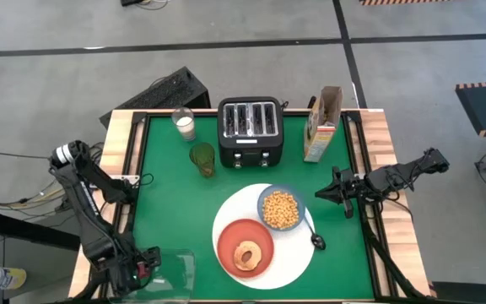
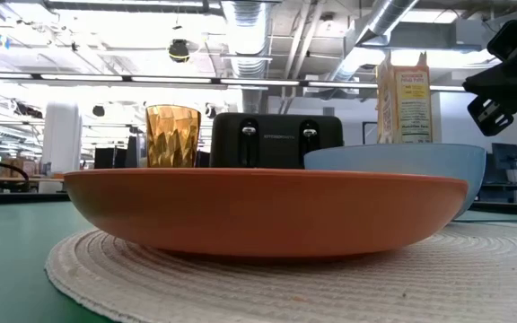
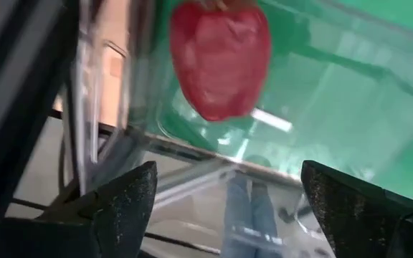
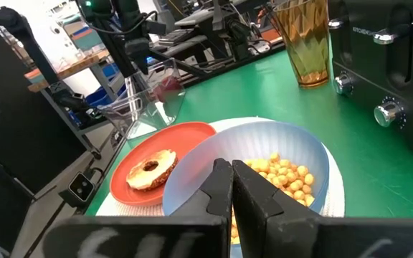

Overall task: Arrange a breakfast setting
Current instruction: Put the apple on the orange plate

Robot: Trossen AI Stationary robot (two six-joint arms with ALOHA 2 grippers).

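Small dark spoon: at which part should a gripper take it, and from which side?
Grip the small dark spoon by its thin handle, from straight above, fingers across it: it lies flat on the white placemat, close beside the blue bowl, so sideways room looks scarce.

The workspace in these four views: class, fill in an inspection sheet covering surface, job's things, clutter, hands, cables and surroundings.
Surface: green table top, wooden edges.
Job's things: white placemat carrying orange-red plate with bagel, blue bowl of cereal; spoon on rim.
Clutter: toaster, cereal box, amber glass, milk glass, clear container holding a red piece.
Hands: left hand open at the container; right hand shut, beside the bowl.
Cables: along left floor.
Surroundings: open workshop hall.
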